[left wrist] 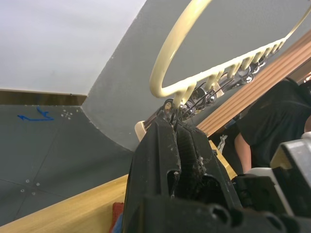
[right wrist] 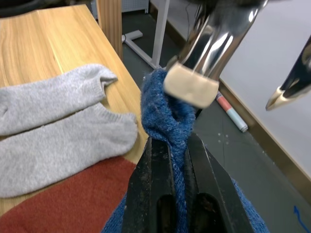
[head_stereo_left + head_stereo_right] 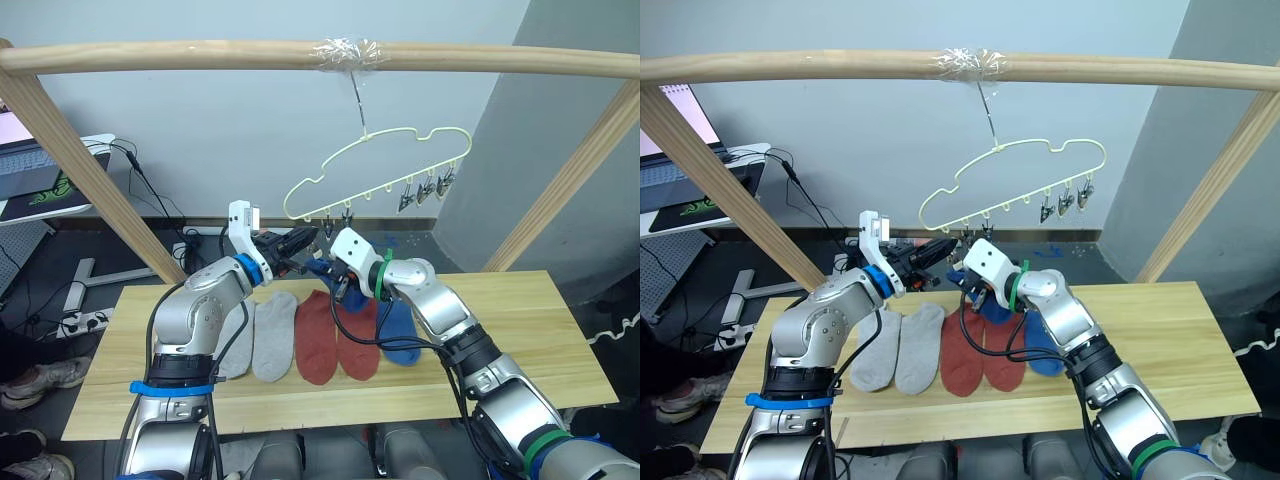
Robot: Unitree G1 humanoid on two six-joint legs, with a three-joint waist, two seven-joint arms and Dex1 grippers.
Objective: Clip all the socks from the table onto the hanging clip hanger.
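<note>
Blue sock (image 2: pixel 163 116) is pinched in my right gripper (image 2: pixel 176 145), fingers closed on the fabric, its bunched cuff lifted off the table (image 3: pixel 520 330) and touching a shiny metal clip (image 2: pixel 206 53) with a tan tip (right wrist view shows that contact plainly). Sock and gripper sit above the table's far edge, about mid-length. The clip hanger (image 3: pixel 385 165) hangs by its hook from the wooden pole (image 3: pixel 200 55), taped there, tilted so its lower end is over the far edge near both grippers; three clips cluster at its higher end, others toward the lower end. My left gripper (image 3: pixel 300 242) is up at that lower end, fingers pressed together around a clip (image 1: pixel 171 108) just under the yellow wire (I see them shut on it in the left wrist view). On the table, side by side in a row near the middle: two grey socks (image 3: pixel 258 335) toward the left end, then two rust red socks (image 3: pixel 335 335), then a second blue sock (image 3: pixel 398 330) lying partly under my right arm. All lie flat, neighbours touching or nearly so. Right third of the table is bare wood. A person in a black shirt (image 1: pixel 272 121) shows beyond the frame in the left wrist view.
</note>
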